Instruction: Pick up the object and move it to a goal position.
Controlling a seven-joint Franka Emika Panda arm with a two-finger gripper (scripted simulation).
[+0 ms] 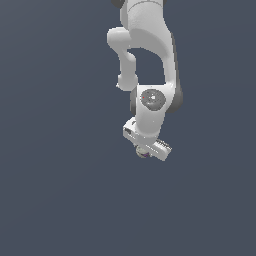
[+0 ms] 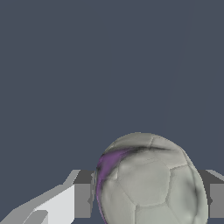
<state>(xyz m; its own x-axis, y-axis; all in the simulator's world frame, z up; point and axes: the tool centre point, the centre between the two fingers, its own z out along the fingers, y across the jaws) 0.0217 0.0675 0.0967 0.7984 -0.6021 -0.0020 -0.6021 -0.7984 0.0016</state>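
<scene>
Ball (image 2: 148, 183) betw. gripper (image 2: 148, 199) fingers (image 2: 83, 199), touching both.

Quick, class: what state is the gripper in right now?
Gripper: jaws closed on the ball, one finger pressed against each side.

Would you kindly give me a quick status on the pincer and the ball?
Pincer shut on ball, a finger against each side. Ball barely visible under the hand in the exterior view. Nothing seen in the way.
</scene>
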